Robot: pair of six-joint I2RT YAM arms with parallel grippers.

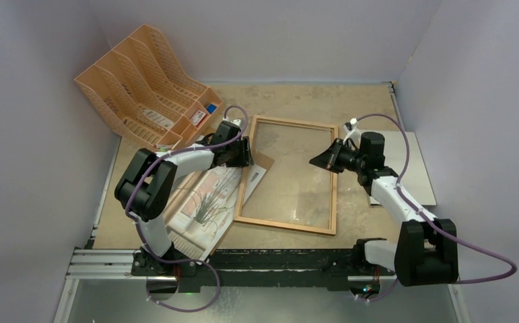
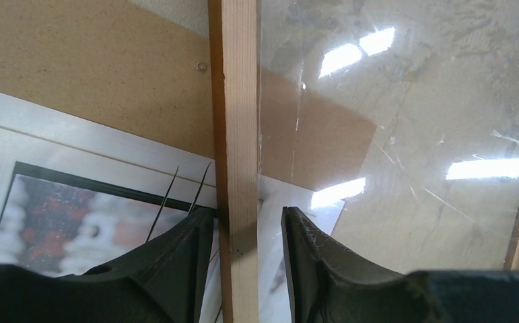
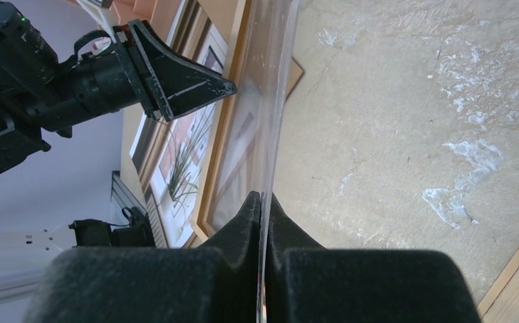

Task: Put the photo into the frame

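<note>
The frame, thin brown wood, lies flat mid-table. My left gripper straddles its left rail; the left finger touches the wood and the right finger stands off it, so the jaws are open. The photo, a grassy plant print, lies face up left of the frame and partly under its rail. My right gripper is shut on the edge of a clear pane, held tilted over the frame's right side.
An orange-tan file rack stands at the back left. A pale grey sheet lies right of the frame. A brown backing panel lies under the photo. Walls close in on three sides; a metal rail runs along the near edge.
</note>
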